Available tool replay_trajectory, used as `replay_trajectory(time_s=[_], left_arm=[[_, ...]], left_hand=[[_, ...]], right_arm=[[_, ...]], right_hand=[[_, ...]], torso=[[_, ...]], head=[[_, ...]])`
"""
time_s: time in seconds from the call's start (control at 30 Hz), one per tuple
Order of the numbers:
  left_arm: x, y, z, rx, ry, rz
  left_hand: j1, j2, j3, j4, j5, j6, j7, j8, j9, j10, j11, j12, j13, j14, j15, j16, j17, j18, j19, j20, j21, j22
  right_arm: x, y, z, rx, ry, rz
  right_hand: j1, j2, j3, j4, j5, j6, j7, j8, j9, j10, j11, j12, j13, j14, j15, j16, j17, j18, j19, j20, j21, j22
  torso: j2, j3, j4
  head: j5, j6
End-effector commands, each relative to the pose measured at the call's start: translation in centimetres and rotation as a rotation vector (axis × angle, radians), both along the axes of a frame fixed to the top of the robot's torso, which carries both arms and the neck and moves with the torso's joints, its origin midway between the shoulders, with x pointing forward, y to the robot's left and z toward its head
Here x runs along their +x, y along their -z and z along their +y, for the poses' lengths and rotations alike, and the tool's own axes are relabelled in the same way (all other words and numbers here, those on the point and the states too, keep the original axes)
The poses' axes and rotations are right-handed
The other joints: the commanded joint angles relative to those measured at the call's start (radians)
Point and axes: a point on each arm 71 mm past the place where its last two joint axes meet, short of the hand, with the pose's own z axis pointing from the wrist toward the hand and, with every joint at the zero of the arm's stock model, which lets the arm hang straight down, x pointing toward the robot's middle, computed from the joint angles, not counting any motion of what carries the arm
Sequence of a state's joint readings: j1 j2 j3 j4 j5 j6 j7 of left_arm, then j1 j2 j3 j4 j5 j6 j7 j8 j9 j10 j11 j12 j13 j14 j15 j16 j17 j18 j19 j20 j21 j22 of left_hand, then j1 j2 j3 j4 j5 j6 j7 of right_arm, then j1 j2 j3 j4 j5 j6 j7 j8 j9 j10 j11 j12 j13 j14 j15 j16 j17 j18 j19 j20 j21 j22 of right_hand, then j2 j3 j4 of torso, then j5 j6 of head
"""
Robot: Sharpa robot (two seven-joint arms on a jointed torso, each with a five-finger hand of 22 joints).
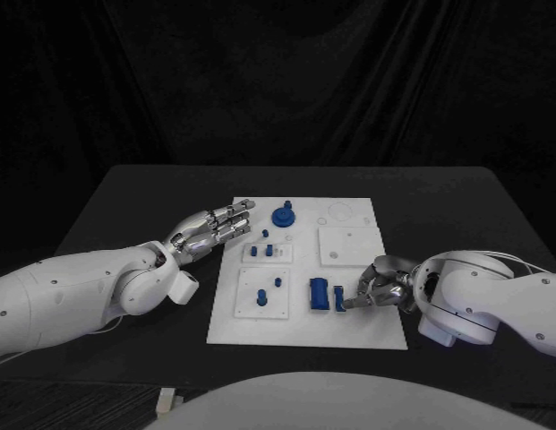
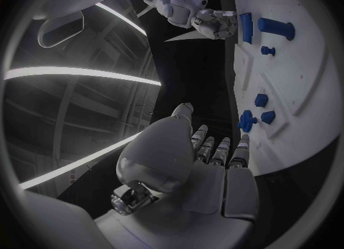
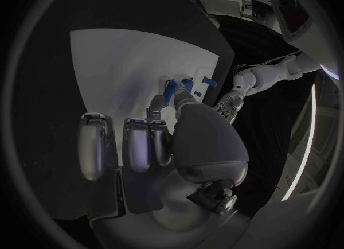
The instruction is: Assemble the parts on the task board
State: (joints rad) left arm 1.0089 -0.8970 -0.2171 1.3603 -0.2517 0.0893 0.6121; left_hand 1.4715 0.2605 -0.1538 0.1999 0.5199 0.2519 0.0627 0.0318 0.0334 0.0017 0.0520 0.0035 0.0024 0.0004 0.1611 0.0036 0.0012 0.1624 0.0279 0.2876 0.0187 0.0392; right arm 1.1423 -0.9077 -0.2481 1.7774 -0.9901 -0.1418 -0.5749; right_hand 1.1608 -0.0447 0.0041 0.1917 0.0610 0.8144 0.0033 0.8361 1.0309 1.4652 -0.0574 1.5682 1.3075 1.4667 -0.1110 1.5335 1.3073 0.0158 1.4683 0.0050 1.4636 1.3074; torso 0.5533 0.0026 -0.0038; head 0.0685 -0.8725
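Reading my right hand as pinching the small flat blue part upright at the task board's near edge, just right of the larger blue part lying flat; left hand hovers released, farther off.

head camera looking down at task board, wrist cameras close, sharing it

Before us, a black table carries the white task board at its middle, the board's long sides running away from us toward the table's far edge.
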Motion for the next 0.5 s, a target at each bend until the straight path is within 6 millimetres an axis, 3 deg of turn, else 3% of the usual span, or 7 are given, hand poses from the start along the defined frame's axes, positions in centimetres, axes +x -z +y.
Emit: replay_trajectory(time_s=[0.03,0.5], left_arm=[[-0.06,-0.04,-0.18,-0.014,0.01,-0.003],[-0.03,0.02,-0.17,-0.013,0.011,0.0]], left_hand=[[-0.003,0.008,0.006,0.001,0.003,0.003,0.005,0.006,0.002,0.001,0.006,-0.003,-0.002,0.0,0.009,-0.004,-0.001,0.017,0.001,0.004,0.003,0.001],[-0.003,0.008,0.007,0.0,0.003,0.005,0.005,0.006,0.002,0.001,0.006,-0.002,-0.001,0.0,0.009,-0.004,-0.001,0.017,0.002,0.004,0.004,0.002]], right_arm=[[-0.13,0.11,0.12,-0.021,-0.034,-0.004],[-0.1,0.2,0.3,-0.021,-0.037,-0.004]], right_hand=[[0.005,0.001,0.0,0.009,-0.008,-0.007,-0.001,0.007,0.006,0.106,-0.006,0.003,0.263,0.082,-0.006,-0.003,0.146,0.015,0.049,-0.007,-0.006,0.223],[-0.002,-0.008,-0.008,0.019,-0.012,-0.01,-0.004,0.014,0.016,0.106,-0.008,0.003,0.263,0.082,-0.009,-0.004,0.145,0.015,0.048,-0.01,-0.008,0.223]], torso=[[0.0,0.0003,0.0006],[0.0,0.0,0.0002]], head=[[0.0,0.0],[-0.002,0.0]])
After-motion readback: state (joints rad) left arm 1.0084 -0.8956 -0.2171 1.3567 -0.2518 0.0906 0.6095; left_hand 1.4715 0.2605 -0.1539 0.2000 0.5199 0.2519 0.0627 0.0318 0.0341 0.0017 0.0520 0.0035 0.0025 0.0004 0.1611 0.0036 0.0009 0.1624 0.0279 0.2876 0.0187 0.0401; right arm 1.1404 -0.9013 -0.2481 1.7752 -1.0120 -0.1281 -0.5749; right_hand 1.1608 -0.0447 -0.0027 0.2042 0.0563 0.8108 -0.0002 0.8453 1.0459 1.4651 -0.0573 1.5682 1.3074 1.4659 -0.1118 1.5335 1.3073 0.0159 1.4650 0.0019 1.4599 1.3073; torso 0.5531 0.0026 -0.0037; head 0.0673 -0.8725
